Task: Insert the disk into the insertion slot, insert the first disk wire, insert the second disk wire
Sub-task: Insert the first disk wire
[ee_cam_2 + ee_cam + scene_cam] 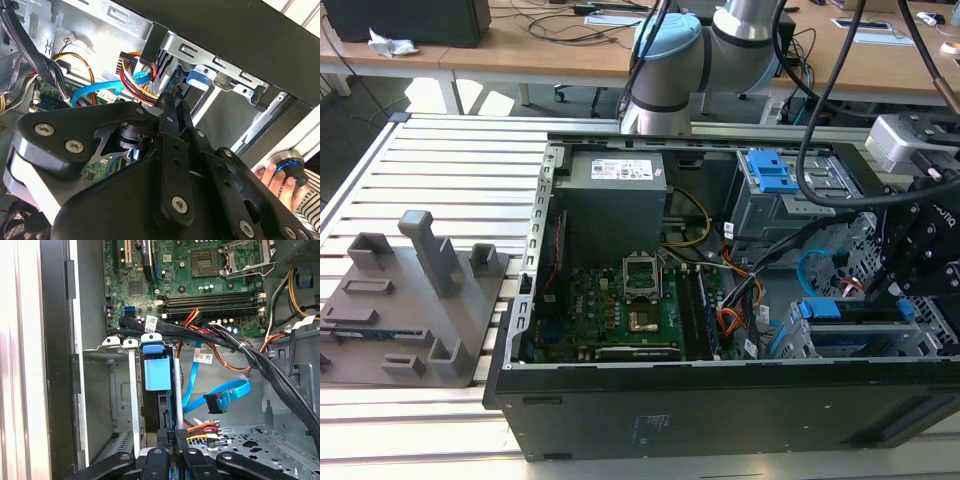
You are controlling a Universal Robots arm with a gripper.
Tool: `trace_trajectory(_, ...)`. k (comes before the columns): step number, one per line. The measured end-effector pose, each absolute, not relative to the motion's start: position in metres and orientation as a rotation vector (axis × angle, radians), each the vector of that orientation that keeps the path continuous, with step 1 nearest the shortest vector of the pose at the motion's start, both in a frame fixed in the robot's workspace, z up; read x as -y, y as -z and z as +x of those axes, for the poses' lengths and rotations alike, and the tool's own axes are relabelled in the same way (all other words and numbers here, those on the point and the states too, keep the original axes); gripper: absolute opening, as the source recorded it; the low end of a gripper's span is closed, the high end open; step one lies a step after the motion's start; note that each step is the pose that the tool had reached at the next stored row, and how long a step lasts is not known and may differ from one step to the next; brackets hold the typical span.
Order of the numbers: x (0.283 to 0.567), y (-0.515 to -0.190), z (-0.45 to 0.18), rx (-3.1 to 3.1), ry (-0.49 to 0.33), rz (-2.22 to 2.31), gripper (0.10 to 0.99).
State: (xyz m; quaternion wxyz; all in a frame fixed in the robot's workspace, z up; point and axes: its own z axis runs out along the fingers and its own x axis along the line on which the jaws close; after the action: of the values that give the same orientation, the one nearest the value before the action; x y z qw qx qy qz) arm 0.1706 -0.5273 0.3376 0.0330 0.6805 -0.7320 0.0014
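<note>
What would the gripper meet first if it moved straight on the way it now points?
Most likely the near end of the disk, which sits in the insertion slot, directly ahead in the first wrist view; depth is unclear.

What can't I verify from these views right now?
First wrist view: the gripper covers the near end of the disk, hiding its sockets.
First wrist view: the blue wire runs up behind the black bundle, so its far end is hidden.
Exterior view: the wall of the slot hides how deep the disk sits.
</note>
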Motion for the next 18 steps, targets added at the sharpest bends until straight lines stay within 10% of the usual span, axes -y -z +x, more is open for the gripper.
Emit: trace_trajectory(18, 0.5308, -0.3414, 0.1709, 2.244, 0.013, 2.119, 0.173)
